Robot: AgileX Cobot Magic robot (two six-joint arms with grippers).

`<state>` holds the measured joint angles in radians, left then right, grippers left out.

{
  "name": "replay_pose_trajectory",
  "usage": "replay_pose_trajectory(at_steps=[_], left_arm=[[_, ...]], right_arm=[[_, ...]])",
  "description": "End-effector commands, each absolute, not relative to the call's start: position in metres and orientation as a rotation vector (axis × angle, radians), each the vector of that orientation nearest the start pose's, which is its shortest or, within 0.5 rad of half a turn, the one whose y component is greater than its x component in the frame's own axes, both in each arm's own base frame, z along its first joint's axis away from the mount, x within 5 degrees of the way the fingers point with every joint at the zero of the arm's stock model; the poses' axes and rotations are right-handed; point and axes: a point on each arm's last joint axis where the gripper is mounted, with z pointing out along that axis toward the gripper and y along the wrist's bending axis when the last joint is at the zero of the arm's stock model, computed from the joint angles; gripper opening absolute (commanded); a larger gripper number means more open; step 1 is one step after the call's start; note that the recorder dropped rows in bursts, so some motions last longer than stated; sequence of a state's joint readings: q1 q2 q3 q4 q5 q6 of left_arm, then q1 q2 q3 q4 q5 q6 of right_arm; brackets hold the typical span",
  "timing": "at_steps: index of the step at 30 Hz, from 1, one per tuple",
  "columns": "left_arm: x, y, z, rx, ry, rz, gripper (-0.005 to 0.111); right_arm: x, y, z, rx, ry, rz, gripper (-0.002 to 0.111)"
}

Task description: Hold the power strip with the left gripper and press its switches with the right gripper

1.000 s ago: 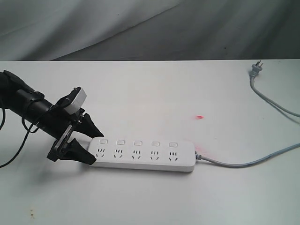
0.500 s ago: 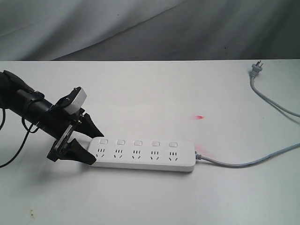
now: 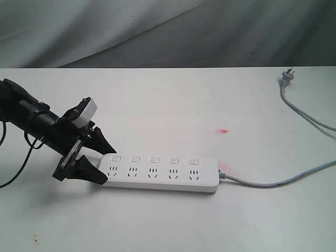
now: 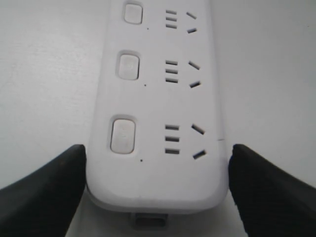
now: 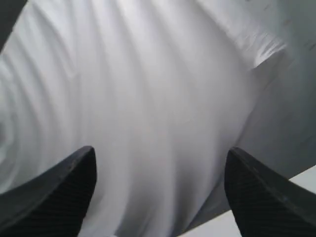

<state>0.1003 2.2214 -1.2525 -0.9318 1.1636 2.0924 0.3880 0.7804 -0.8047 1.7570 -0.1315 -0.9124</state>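
The white power strip lies flat on the white table, its five switches in a row above the sockets. My left gripper straddles the strip's left end, one black finger against each long side, shut on it. In the left wrist view the power strip runs away from my left gripper, with the nearest switch just ahead of the fingers. My right gripper is open, away from the strip, facing only grey cloth; it does not show in the exterior view.
The grey cord leaves the strip's right end and loops back to a plug at the far right. A small red mark lies on the table behind the strip. A grey curtain hangs behind.
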Motion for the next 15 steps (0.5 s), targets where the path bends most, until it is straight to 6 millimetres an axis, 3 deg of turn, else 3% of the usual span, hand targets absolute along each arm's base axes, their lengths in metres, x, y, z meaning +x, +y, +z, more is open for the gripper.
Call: replay_pose_trajectory(at_steps=[1,3,5,9,15], left_arm=[[0.367,-0.027,0.076,1.641,1.958,-0.925,0.049],[0.367,-0.027,0.076,1.641,1.958,-0.925,0.049],[0.367,-0.027,0.076,1.641,1.958,-0.925,0.049],[0.367,-0.027,0.076,1.641,1.958,-0.925,0.049],[0.367,-0.027,0.076,1.641,1.958,-0.925,0.049]], right_arm=[[0.143,0.082,0.405,0.161,1.559,1.184,0.067],[0.139,0.086,0.402,0.018,1.604,1.141,0.067],[0.133,0.092,0.386,-0.225,1.757,1.026,0.067],[0.138,0.084,0.380,-0.329,1.772,0.767,0.067],[0.131,0.059,0.395,-0.375,1.592,0.362,0.067]])
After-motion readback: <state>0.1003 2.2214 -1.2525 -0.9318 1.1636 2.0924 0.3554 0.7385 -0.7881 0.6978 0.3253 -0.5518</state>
